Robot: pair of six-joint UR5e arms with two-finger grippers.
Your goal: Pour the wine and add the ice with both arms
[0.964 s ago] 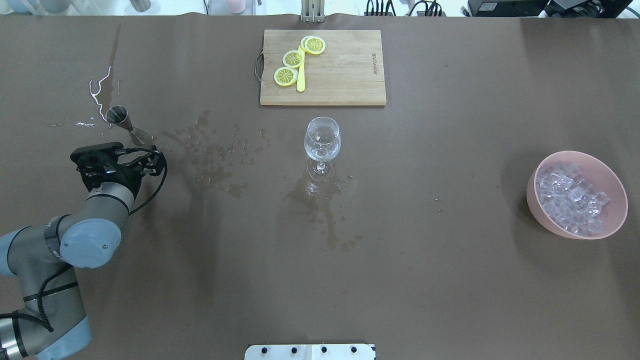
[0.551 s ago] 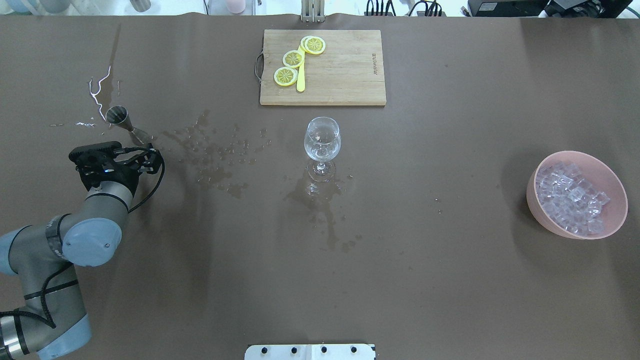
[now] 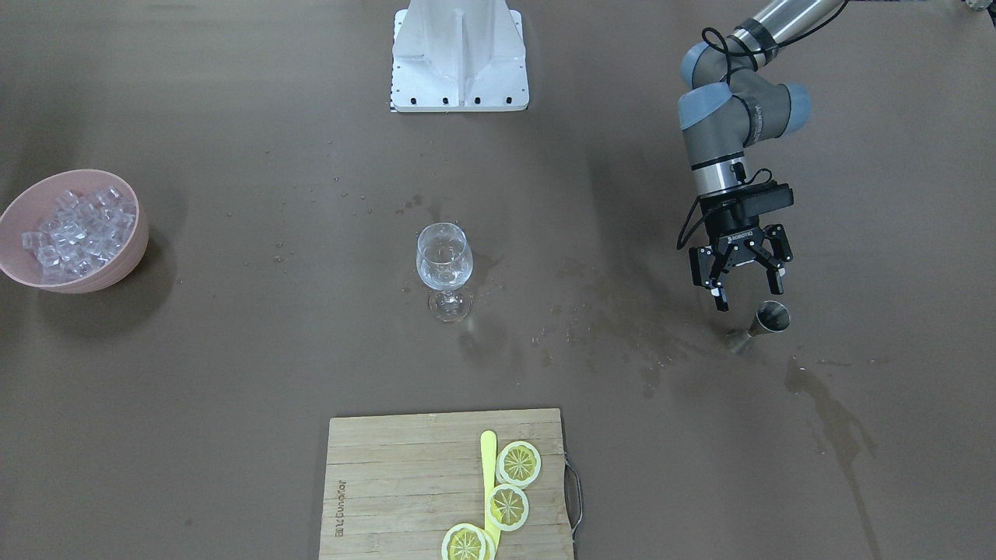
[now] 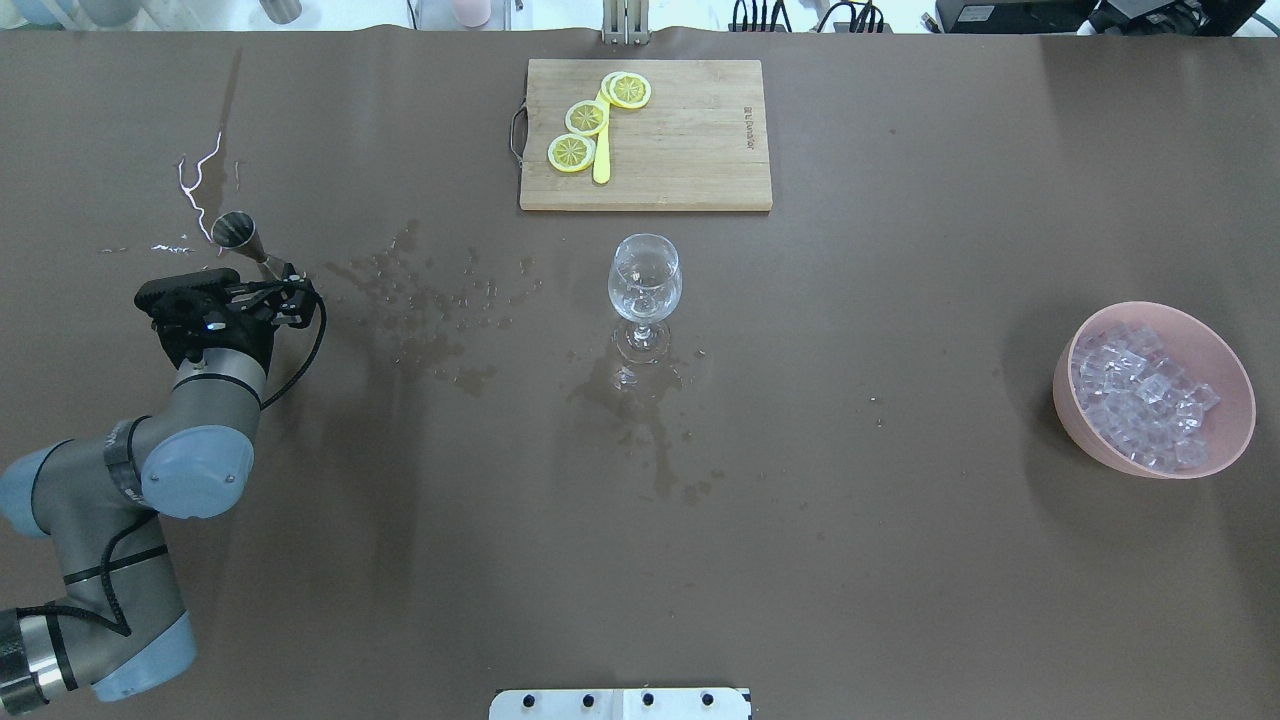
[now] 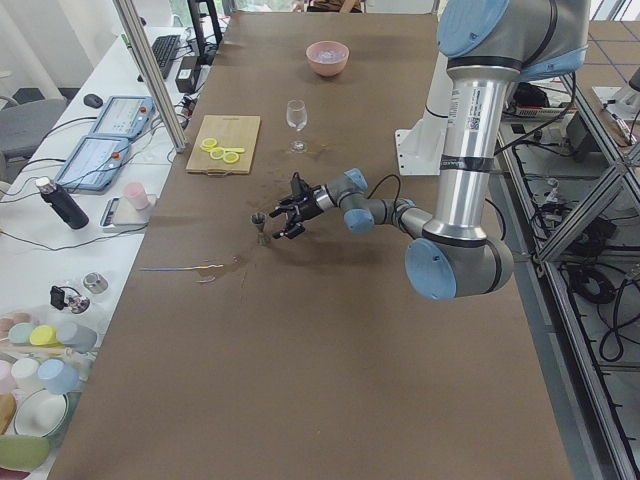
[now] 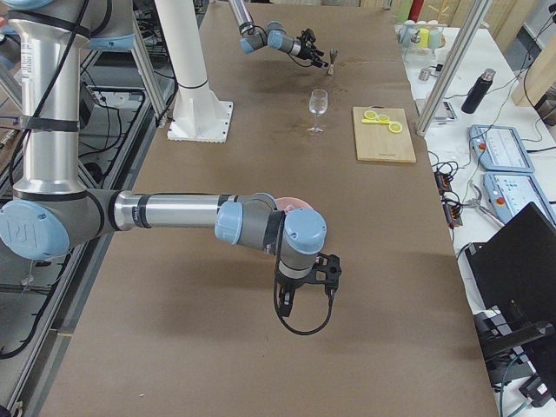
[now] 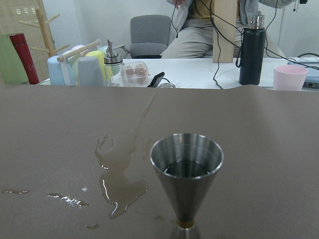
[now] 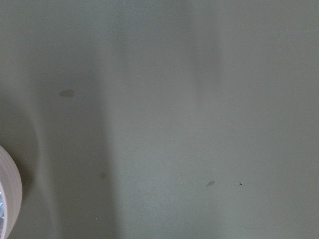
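Spread wide, the fingers of the left hand [image 3: 748, 294] are held low over the bench [image 3: 233, 389], and nothing is gripped between them. A steel jigger [image 3: 769, 317] is seen standing upright just beyond the fingertips, apart from them. In the left wrist view it is centred straight ahead, and a little dark liquid is visible in its upper cup. A shiny puddle [image 7: 117, 186] is spread on the bench beside the jigger, and a scatter of wet patches [image 3: 622, 327] is seen between the jigger and the wine glass [image 3: 444, 268], which stands upright at mid-bench.

The right hand [image 6: 307, 278] is shown only in the side view from the robot's right (the near, large arm), pointed down over the bench close to the pink bowl [image 3: 128, 249]. Whether its fingers are apart or together cannot be told. In the right wrist view, only a sliver of the bowl's rim is caught at the lower left edge.

The ice [image 3: 74, 225] is heaped inside the pink bowl, well apart from the wine glass and at the opposite end of the bench from the jigger. Three lemon slices [image 3: 519, 463] are laid on a cutting board [image 3: 389, 482] beyond the glass.
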